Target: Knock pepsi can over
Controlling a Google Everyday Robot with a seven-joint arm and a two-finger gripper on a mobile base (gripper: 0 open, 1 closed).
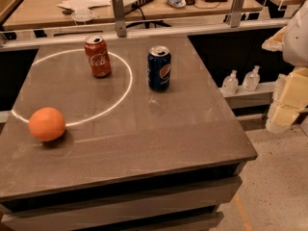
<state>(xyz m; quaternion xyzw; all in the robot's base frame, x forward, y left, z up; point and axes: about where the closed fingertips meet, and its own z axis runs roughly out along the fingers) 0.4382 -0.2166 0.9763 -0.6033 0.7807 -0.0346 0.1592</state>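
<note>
Caution: the gripper [288, 102] hangs beyond the right edge of the table [168, 138], well apart from the pepsi can [159, 69]; it is wide open. A push landing too low may slide the can rather than tip it. A sweep carried too far left may also topple the red can [97, 56] standing near. The pepsi can stands upright near the table's middle, long axis vertical, silver top up, logo facing the camera.
</note>
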